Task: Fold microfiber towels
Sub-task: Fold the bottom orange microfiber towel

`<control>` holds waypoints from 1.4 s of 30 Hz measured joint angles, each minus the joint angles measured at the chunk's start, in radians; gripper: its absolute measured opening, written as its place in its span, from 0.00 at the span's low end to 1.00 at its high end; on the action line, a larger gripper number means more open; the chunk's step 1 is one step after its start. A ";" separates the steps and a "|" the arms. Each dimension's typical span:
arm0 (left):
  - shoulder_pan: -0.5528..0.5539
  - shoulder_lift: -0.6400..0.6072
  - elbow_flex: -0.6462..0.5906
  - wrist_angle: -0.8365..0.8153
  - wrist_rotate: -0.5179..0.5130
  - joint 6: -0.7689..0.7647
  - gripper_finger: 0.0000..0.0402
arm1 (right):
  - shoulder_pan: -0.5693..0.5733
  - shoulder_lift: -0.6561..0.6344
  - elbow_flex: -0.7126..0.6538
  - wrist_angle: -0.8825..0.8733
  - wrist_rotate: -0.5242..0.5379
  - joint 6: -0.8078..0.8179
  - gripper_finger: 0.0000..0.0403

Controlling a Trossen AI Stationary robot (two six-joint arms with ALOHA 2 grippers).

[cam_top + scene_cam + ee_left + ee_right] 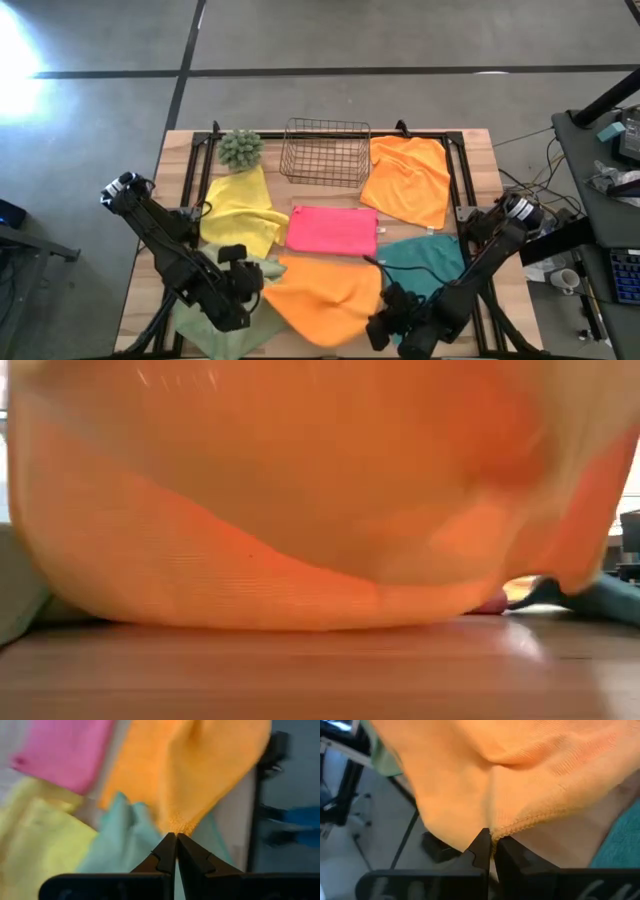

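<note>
**Listener:** So where does the cloth I'm folding lie right now?

**Operator:** Right now the front orange towel (325, 295) lies just in front of the pink towel (332, 230), toward my side of the table. I take the pink towel as my landmark. My left gripper (175, 840) has its fingers pressed together on one corner of the orange hem, in front of and to the left of the pink towel. My right gripper (490, 840) is pinched closed on the other near corner, in front of and to the right of it.

**Listener:** Which way does the fold go?

**Operator:** I judge the held edge runs side to side, parallel to the pink towel's long front edge. The rest of the cloth stretches away from both grippers toward the pink towel, so both arms sit equally near. In the table-level camera the orange fabric billows up off the wood.
</note>
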 joint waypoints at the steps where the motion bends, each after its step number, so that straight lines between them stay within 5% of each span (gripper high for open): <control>1: -0.002 0.003 0.005 0.015 0.024 0.000 0.00 | 0.000 -0.002 0.012 -0.004 -0.016 -0.006 0.03; 11: -0.015 0.074 0.026 -0.007 0.048 -0.004 0.00 | 0.014 0.009 0.089 -0.007 -0.069 0.063 0.03; 23: 0.045 0.230 0.024 -0.301 -0.050 -0.203 0.00 | -0.009 0.037 -0.099 -0.060 -0.069 0.241 0.03; 42: 0.178 0.239 0.024 -0.305 -0.135 -0.227 0.00 | -0.054 0.011 -0.103 -0.199 -0.020 0.144 0.07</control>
